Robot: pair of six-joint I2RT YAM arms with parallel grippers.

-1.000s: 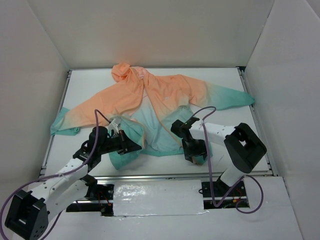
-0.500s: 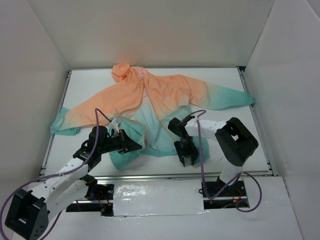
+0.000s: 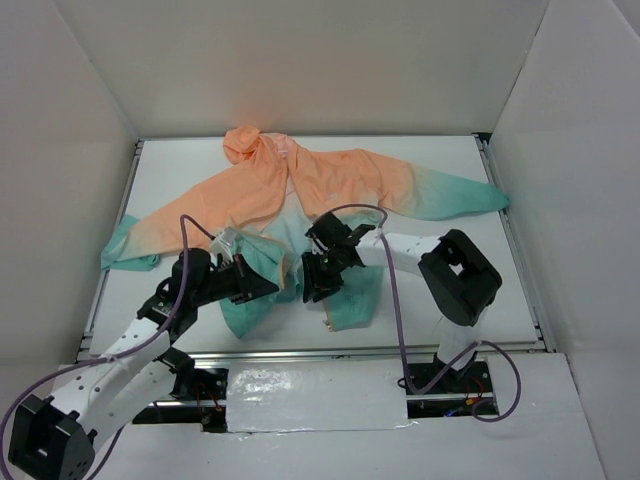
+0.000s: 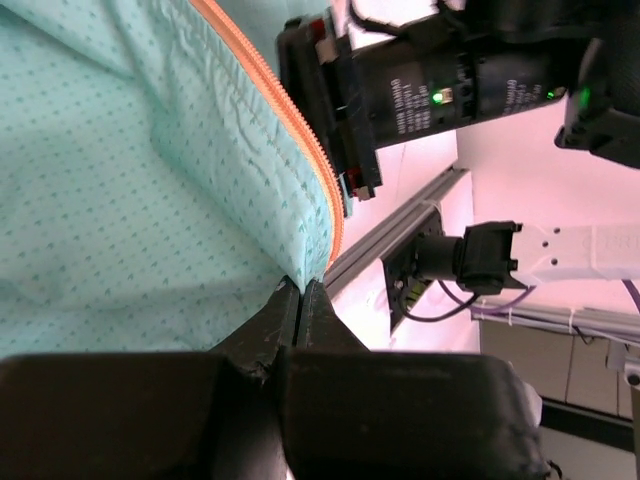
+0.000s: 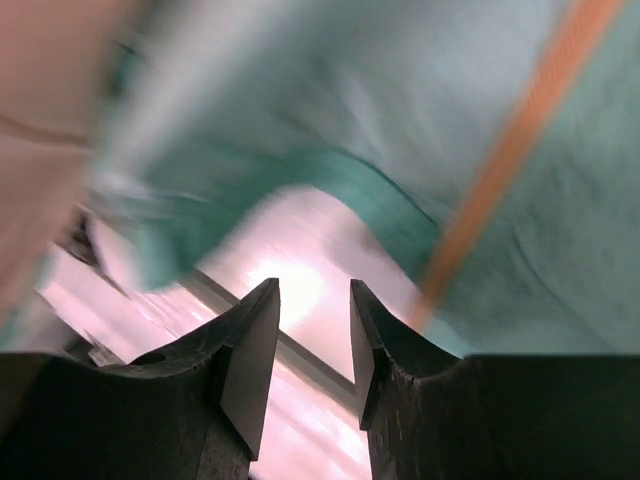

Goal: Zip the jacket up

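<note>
The jacket lies spread on the white table, with the peach hood at the far side and the teal hem near me. My left gripper is shut on a corner of the left front panel's teal hem, beside its orange zipper edge. My right gripper hangs close to the right of it, over the gap between the front panels. Its jaws are open and empty. Teal fabric and an orange zipper line show blurred beyond them.
White walls enclose the table on three sides. A metal rail runs along the near edge, with a silver plate between the arm bases. Purple cables loop over both arms. The jacket's sleeves reach out to the left and to the right.
My right gripper has swung left from the right hem corner to the middle, close to my left gripper. The right front panel's hem has shifted with it. My left gripper kept its hold.
</note>
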